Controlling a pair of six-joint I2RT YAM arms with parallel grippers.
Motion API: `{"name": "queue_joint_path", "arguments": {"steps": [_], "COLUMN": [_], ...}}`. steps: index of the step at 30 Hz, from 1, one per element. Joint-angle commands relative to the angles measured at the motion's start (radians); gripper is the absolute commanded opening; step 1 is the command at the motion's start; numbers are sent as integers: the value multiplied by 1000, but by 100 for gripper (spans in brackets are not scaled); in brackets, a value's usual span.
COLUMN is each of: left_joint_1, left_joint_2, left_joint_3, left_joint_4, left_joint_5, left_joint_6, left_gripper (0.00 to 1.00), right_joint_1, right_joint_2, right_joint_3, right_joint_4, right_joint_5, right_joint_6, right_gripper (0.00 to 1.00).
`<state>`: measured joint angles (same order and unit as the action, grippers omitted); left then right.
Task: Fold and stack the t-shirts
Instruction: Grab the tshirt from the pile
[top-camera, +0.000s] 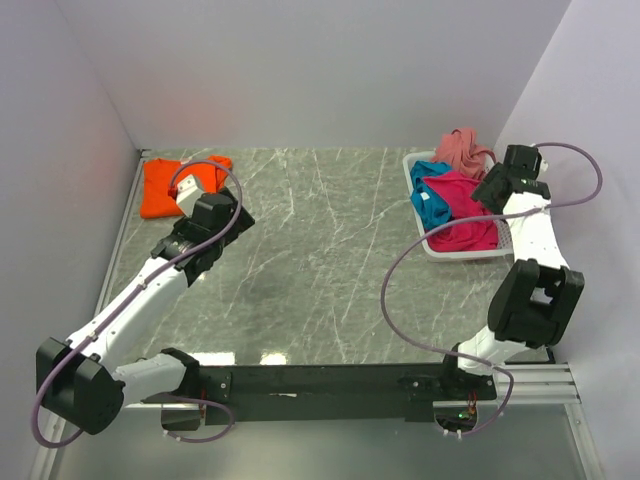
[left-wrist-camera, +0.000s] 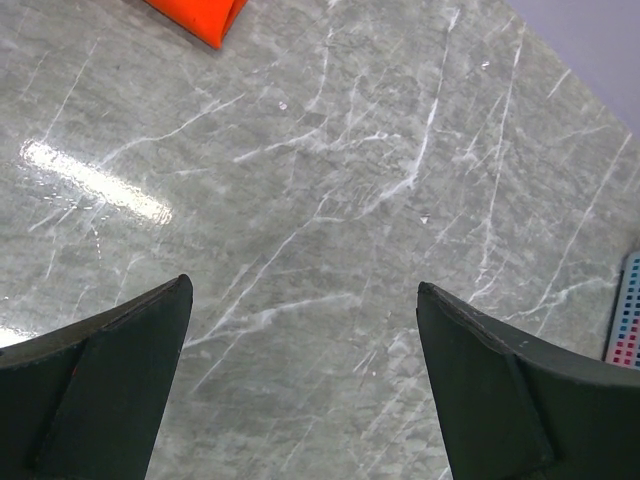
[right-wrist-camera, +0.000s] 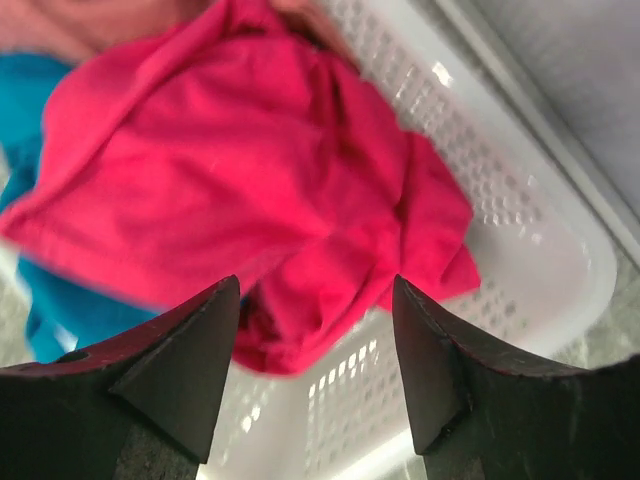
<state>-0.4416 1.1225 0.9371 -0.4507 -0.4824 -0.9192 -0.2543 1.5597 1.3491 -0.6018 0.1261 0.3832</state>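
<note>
the orange t-shirt is seen folded flat at the far left corner of the worktop. the magenta-red t-shirt is crumpled in the white basket, beside the teal t-shirt and the dusty pink t-shirt. the right tool is held apart just above it. the left tool is spread apart over the worktop.

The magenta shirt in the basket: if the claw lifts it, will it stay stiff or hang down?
Probably floppy: the magenta shirt lies crumpled in soft folds. It overlaps the teal shirt, so that may drag along.
</note>
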Motion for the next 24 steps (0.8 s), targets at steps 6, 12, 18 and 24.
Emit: {"name": "queue_joint_path", "arguments": {"steps": [6, 12, 18, 24], "left_joint_1": [17, 20, 23, 27], "left_joint_2": [26, 14, -7, -24], "left_joint_3": [19, 17, 12, 6], "left_joint_4": [23, 18, 24, 44], "left_joint_5": [11, 2, 7, 36], "left_joint_6": [17, 11, 13, 10], "left_gripper": [99, 99, 100, 99], "right_joint_1": [-25, -25, -25, -22], "right_joint_2": [213, 263, 16, -302], "right_joint_3": [85, 53, 34, 125], "right_joint_4": [128, 180, 205, 181], "right_joint_5": [-81, -143, -68, 18], "right_joint_6": [17, 54, 59, 23], "right_gripper": [70, 21, 0, 0]}}
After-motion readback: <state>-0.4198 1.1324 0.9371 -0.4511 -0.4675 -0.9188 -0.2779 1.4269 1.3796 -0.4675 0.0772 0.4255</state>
